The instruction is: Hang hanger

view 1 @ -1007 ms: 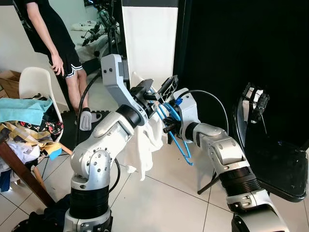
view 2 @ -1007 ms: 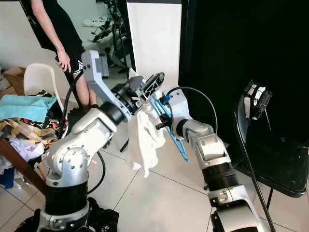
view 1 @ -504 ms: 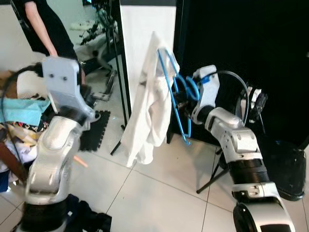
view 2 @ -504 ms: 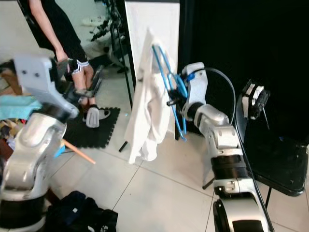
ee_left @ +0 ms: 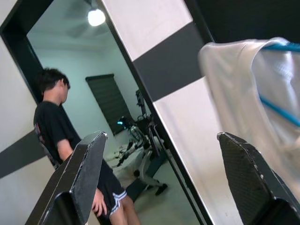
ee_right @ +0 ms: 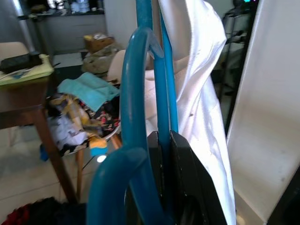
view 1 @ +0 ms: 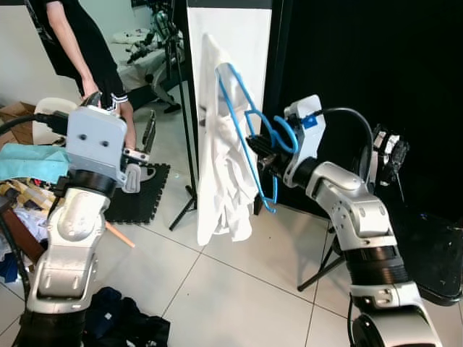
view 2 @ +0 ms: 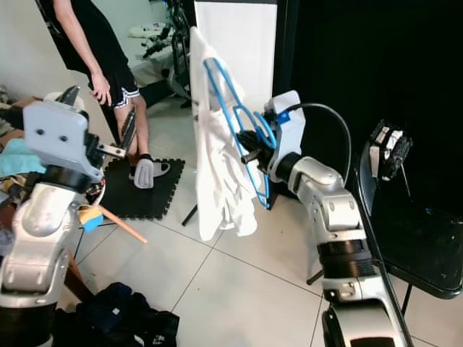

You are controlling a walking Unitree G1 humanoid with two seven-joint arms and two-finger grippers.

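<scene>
The right gripper (view 1: 259, 153) is clamped on the blue hanger (view 1: 242, 123), raised with a white shirt (view 1: 221, 173) draped on it, while the left gripper (ee_left: 159, 183) stands open and off it; next, I judge, comes working the shirt further onto the hanger.

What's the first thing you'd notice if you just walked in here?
The bright blue hanger with a white shirt draped on it, held up in the middle by the robot's right hand. The left hand is open and away from it, and a person stands behind on the left.
</scene>
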